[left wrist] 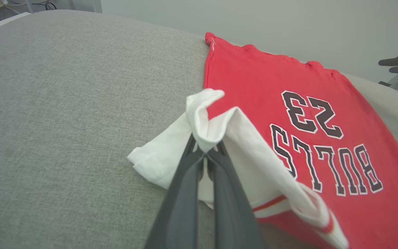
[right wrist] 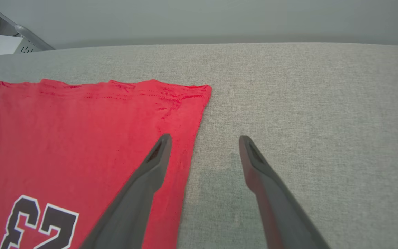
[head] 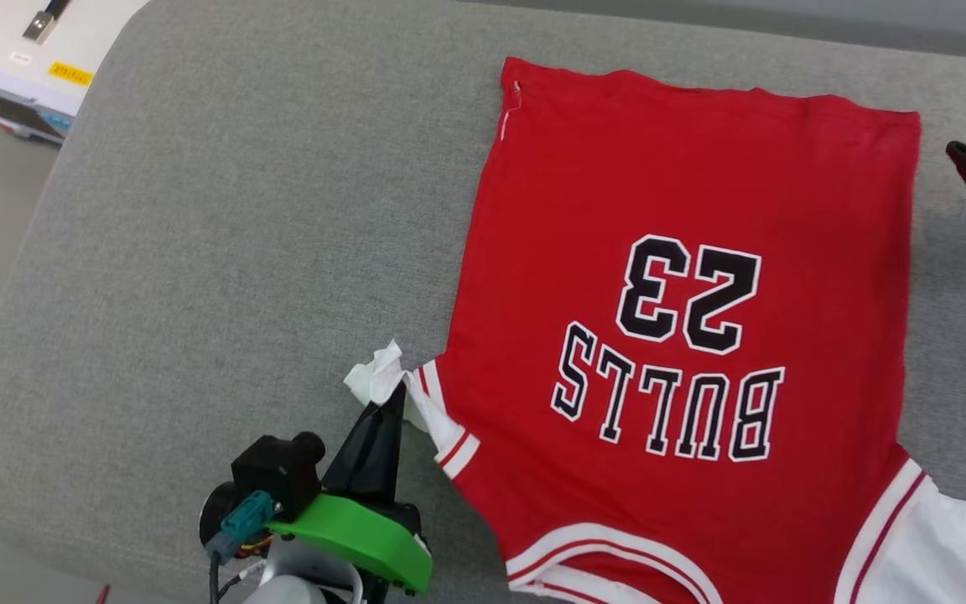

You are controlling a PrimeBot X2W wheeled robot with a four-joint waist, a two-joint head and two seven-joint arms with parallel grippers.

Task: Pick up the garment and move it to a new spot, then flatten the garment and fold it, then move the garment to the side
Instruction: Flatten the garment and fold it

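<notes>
Your left fingers (left wrist: 193,162) are clenched on a bunched fold of the shirt's white sleeve (left wrist: 202,114), the tips pressed together with the cloth puckering up above them. In the head view they sit at the shirt's near left corner, pinching that sleeve just off the red body.

Your right fingers (right wrist: 157,155) are released and spread wide with nothing between them. One hangs over the shirt's right side edge near the hem and the other over bare grey cloth. They don't touch the surface.

The shirt (head: 667,252) lies flat, print side up, on the right half of the grey padded desk (head: 198,252). Its long axis runs away from you and leans slightly right. The striped collar is nearest you and the straight hem farthest away, so "BULLS 23" reads upside down in the head view. The other white sleeve (head: 944,545) spreads out at the near right corner.

A white box (head: 22,59) sits beyond the desk's far left corner.
</notes>
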